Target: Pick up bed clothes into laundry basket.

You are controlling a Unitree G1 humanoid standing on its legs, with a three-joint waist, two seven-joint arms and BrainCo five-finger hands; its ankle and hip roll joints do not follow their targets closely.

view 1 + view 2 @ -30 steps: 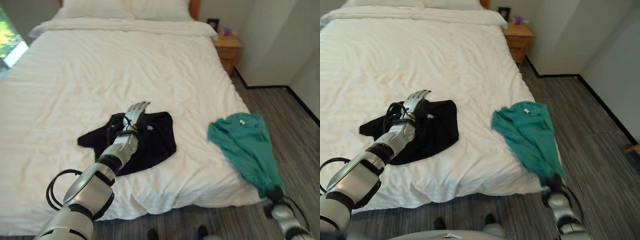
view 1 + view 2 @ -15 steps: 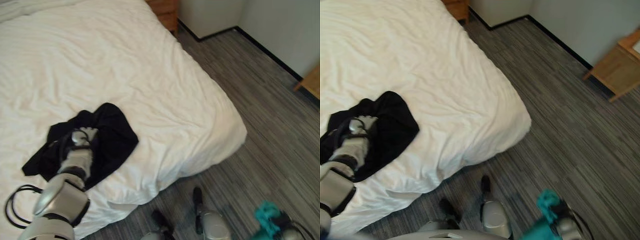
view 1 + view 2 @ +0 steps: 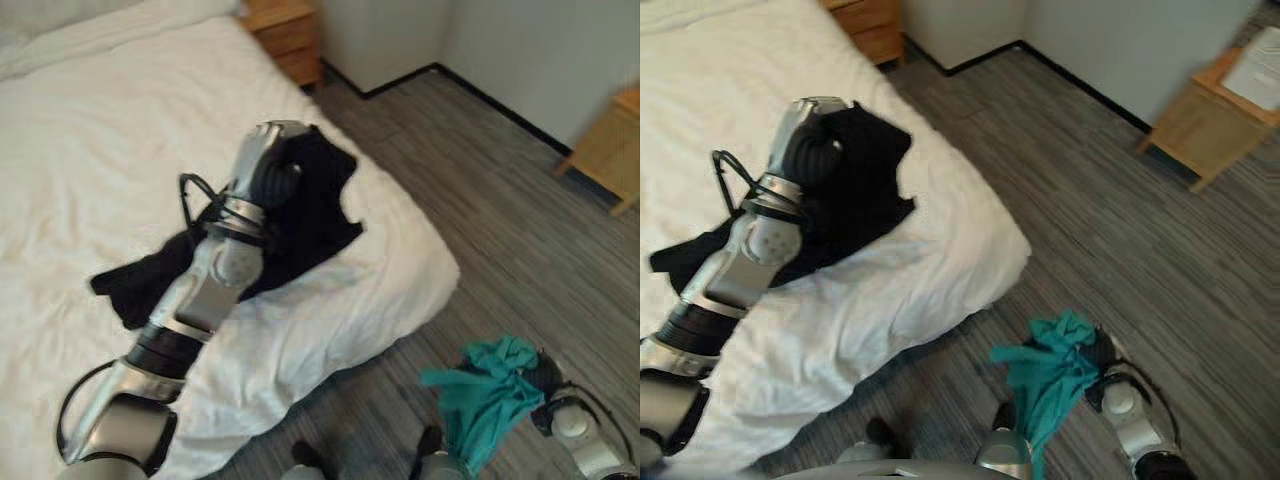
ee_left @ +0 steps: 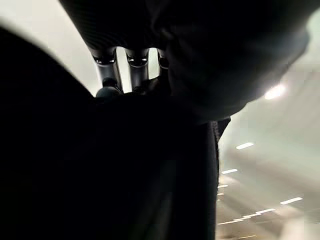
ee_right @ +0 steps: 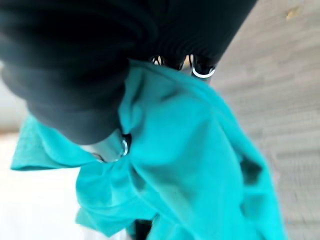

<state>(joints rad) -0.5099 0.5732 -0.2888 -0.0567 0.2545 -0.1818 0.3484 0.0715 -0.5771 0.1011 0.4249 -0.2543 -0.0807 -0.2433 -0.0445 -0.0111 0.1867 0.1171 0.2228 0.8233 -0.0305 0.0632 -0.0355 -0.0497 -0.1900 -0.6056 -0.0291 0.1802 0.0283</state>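
Your left hand (image 3: 268, 165): fingers curled into black garment (image 3: 310, 205), lifted off bed (image 3: 90, 170) | your right hand (image 3: 1102, 368): clutching teal garment (image 3: 1050, 375) above floor (image 3: 1110, 220)

White bed (image 3: 80, 120), wooden nightstand (image 3: 285, 30), wooden side table (image 3: 1210, 110), grey floor (image 3: 1090, 210)

Black garment (image 3: 310, 205) at upper centre, against white bedding (image 3: 120, 150). Teal garment (image 3: 485, 385) at lower right, over grey streaked floor (image 3: 480, 200). Light wooden nightstand (image 3: 285, 25) at top; another wooden stand (image 3: 1205, 105) at upper right. Pale walls with black skirting.
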